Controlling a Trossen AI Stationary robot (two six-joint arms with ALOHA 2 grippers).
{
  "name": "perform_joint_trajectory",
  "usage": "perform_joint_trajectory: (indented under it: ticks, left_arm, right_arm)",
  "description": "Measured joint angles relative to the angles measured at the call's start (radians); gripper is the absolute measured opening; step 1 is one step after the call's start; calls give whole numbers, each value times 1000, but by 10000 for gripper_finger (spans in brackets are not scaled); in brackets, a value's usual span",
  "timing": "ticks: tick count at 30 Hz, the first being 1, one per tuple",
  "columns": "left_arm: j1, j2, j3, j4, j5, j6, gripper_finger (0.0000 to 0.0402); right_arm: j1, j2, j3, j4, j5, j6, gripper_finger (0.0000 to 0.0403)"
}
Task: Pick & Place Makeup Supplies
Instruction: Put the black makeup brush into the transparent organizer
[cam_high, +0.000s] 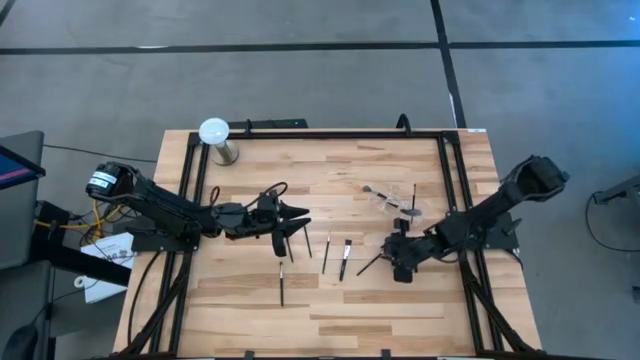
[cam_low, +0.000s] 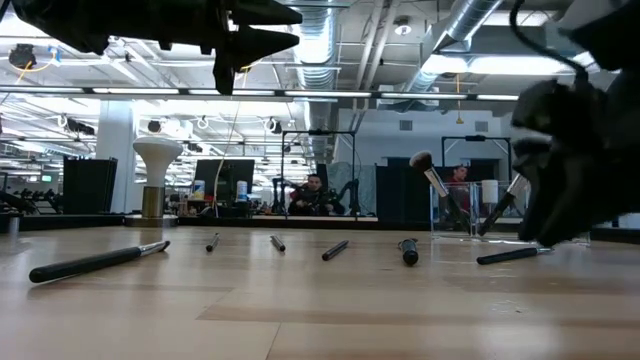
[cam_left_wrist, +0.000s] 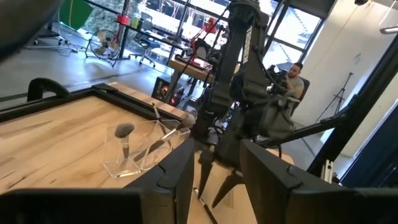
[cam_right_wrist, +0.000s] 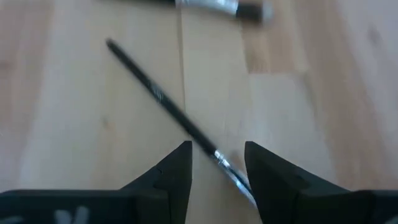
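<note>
Wood table (cam_high: 400, 300) under us. Our right claw (cam_right_wrist: 217, 163) is low near the right edge, fingers apart around a thin brush (cam_right_wrist: 163, 102), not squeezing it. Our left claw (cam_high: 290, 228) hangs open, empty, mid-table. More brushes (cam_high: 326, 252) lie between them. A clear holder sits behind.

— What colours have I got under me?

— The table (cam_high: 330, 300) is pale wood in lighter and darker planks, with a black frame (cam_high: 320, 134) along its far edge and sides.

— And the brush between my right fingers (cam_right_wrist: 177, 168)?

— The brush (cam_right_wrist: 155, 93) has a black handle and a silvery ferrule. My fingers are black too.

— Toward the far left corner?

— A white globe (cam_high: 213, 130) on a dull metal base. Near the right edge, the clear holder (cam_high: 392, 199) shows the wood through it, with dark brush heads inside.

— My left fingers (cam_left_wrist: 180, 174)?

— Black as well.
</note>
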Motion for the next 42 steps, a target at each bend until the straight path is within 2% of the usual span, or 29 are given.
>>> perform_joint_trajectory:
  ticks: [7,14,18,21,24,29,34,39,42]
  left_arm:
    - [0,0,0,0,0,4,127]
    - [0,1,-6,-1,0,4,127]
    - [0,1,-8,-1,0,4,127]
    - [0,1,-8,-1,0,4,127]
    - [0,1,-8,-1,0,4,127]
    - [0,1,-8,-1,0,4,127]
    - [0,1,-8,-1,0,4,127]
    - [0,1,-9,-1,0,4,127]
    - [0,1,-9,-1,0,4,127]
  right_arm:
    - [-13,120,10,53,13,36,115]
    - [7,140,0,174,-13,103,30]
    - [13,166,0,228,13,160,12]
    - [15,197,4,236,41,228,27]
    - [28,224,5,270,62,283,58]
    - [81,250,3,307,146,281,103]
    - [153,326,3,336,347,325,126]
    - [208,483,5,469,546,402,128]
    - [250,536,5,514,619,433,126]
